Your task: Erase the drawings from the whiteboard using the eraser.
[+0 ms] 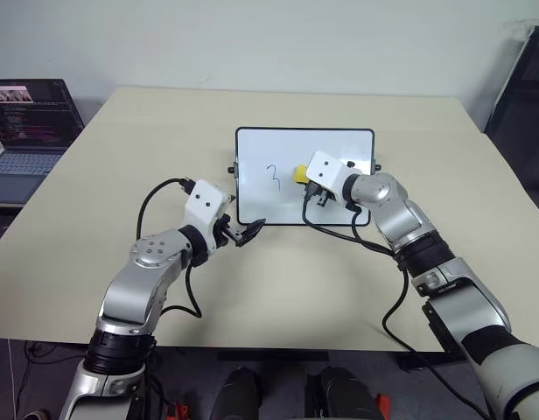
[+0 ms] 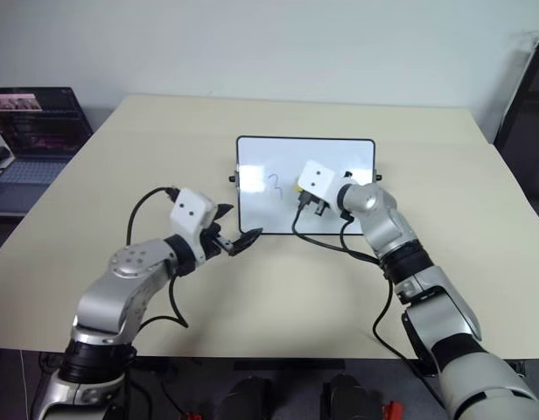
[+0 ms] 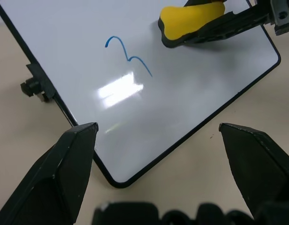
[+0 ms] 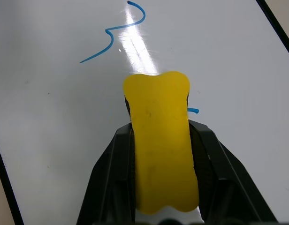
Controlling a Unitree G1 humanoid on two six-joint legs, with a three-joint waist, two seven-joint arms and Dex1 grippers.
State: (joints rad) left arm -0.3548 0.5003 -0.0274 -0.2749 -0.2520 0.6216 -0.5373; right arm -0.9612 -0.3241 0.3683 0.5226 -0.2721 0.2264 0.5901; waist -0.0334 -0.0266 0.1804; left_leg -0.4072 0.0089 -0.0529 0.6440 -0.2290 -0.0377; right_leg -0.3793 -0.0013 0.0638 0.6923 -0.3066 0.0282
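Note:
The whiteboard [image 1: 278, 147] lies at the middle of the table, black-framed with small knobs on its sides. A blue "3" of the drawings [image 1: 272, 176] sits left of the board's centre, and a short blue stroke [image 4: 193, 111] peeks out beside the eraser. My right gripper [image 1: 306, 184] is shut on the yellow eraser [image 4: 161, 140], whose tip rests on the board just right of the "3". My left gripper [image 3: 156, 129] stands open at the board's near-left corner, one finger on either side of the corner and clear of the frame.
The beige table [image 1: 147, 131] has free room all around the board. An open laptop [image 1: 24, 131] stands beyond the table's left edge. A dark object [image 1: 525, 79] stands at the far right. Black cables loop from both wrists.

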